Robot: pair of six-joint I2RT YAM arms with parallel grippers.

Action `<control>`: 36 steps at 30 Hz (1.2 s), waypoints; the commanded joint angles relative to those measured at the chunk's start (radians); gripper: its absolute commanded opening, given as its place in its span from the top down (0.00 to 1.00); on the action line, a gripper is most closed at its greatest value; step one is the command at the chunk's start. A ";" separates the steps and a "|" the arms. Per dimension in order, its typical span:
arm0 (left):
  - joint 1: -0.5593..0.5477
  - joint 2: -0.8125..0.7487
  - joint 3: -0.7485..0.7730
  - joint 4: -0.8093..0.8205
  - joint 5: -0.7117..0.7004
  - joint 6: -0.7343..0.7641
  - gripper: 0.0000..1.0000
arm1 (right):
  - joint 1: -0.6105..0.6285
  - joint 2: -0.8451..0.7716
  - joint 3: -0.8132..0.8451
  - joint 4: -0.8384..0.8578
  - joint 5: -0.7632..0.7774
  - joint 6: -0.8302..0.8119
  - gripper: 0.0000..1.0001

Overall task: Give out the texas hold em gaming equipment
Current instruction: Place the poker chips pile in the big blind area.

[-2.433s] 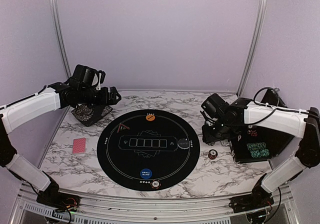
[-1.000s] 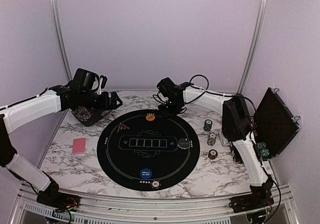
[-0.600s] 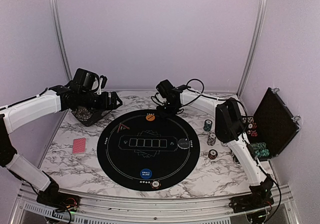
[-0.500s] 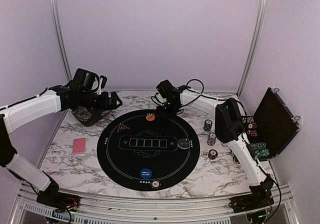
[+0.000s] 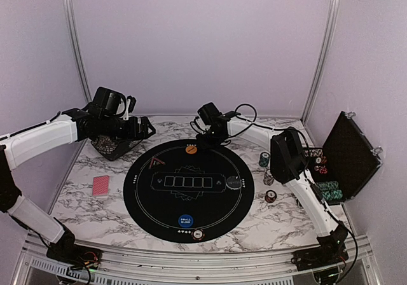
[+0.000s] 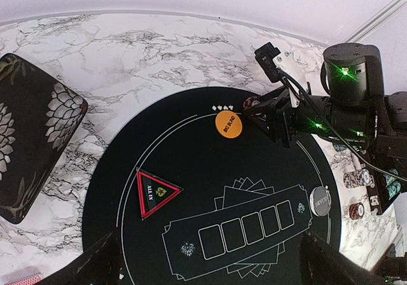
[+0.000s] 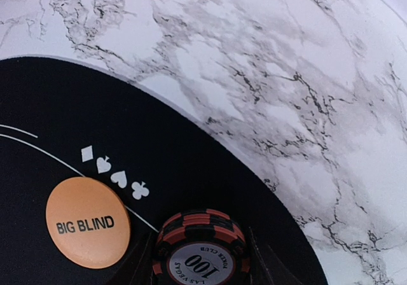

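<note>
My right gripper (image 5: 205,139) is at the far edge of the mat. In the right wrist view it (image 7: 202,259) is shut on a short stack of red-and-black "100" chips (image 7: 202,250) held just over the mat, next to the orange BIG BLIND button (image 7: 88,222) (image 5: 191,149). My left gripper (image 5: 145,127) hovers open and empty over the mat's far left, its fingers (image 6: 102,266) wide apart. The black triangular marker (image 6: 154,193), grey button (image 5: 234,183), blue button (image 5: 185,221) and a red chip (image 5: 198,235) lie on the mat. Red-backed cards (image 5: 101,186) lie to its left.
The big round black mat (image 5: 146,202) fills the table's middle. Three small chip stacks (image 5: 264,159) stand to its right. The open black chip case (image 5: 340,161) stands at the far right. A patterned black box (image 5: 113,147) sits under my left arm.
My right arm has swung from the chip case to the mat's far edge beside the orange button, creeping slightly left in the last half second. The left arm has stayed put.
</note>
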 commanded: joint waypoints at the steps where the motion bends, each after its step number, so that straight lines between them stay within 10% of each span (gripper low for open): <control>1: 0.006 0.004 -0.011 0.014 0.008 0.017 0.01 | -0.015 0.022 0.038 0.041 -0.015 -0.009 0.61; 36: 0.011 0.003 -0.014 0.017 0.014 0.013 0.01 | -0.017 0.031 0.038 0.015 -0.014 0.007 0.53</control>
